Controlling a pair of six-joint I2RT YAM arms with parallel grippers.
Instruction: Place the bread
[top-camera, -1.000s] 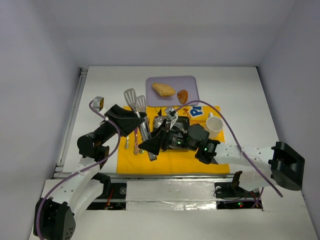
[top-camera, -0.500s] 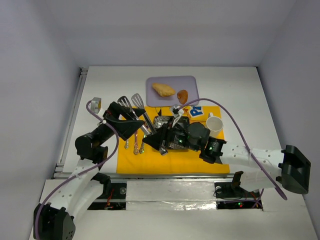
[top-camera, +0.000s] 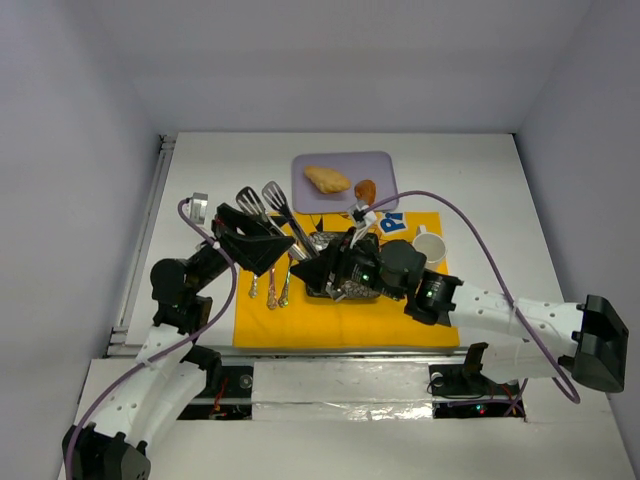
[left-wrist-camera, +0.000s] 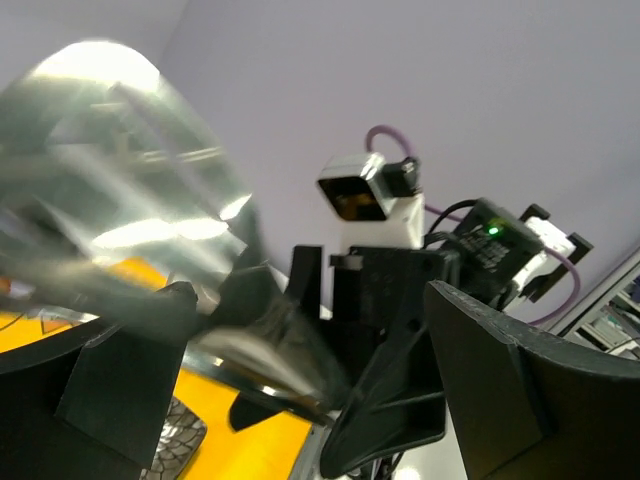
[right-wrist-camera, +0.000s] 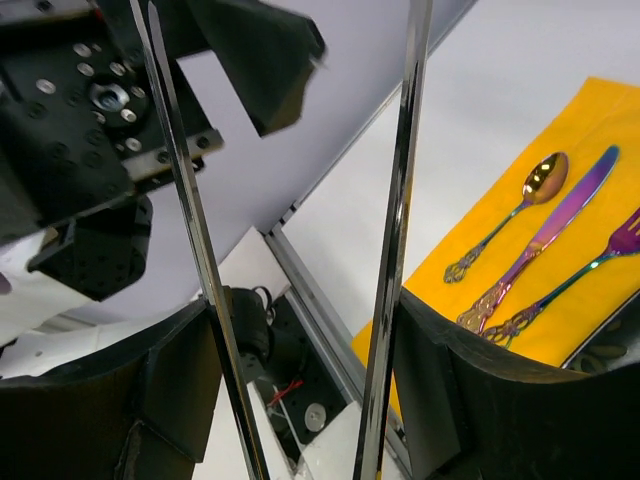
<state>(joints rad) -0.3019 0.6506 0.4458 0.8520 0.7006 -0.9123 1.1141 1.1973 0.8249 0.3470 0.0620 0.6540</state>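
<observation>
**A:** From above, where did the bread sit?

**B:** The bread (top-camera: 327, 179) lay on the purple tray (top-camera: 385, 165) at the far side of the surface (top-camera: 480, 200). Its long axis ran roughly left to right, and a smaller brown piece (top-camera: 366, 190) lay just beside it on the right.

**A:** And from the jaws?

**B:** It lay farther out and to the right of the tongs (top-camera: 285, 222), whose two heads fanned just off the tray's near-left corner. The right jaws were closed on the tongs' handle end over the yellow mat (top-camera: 300, 325), with that arm reaching high across from the right. The tongs pointed far-left, so I judged they had to swing right to meet the bread. The left jaws stood wide open beside the shaft, holding nothing.

**A:** The left wrist view?

**B:** The fingers (left-wrist-camera: 520, 400) were far apart. Blurred shiny metal, likely a tong head, crossed between them ungripped. No bread was in sight.

**A:** The right wrist view?

**B:** Both tong arms ran up between the fingers, each against an inner face. A spoon (right-wrist-camera: 520, 205), knife (right-wrist-camera: 560, 225) and fork (right-wrist-camera: 590, 265) lay on the mat beyond. No bread showed there either.
</observation>
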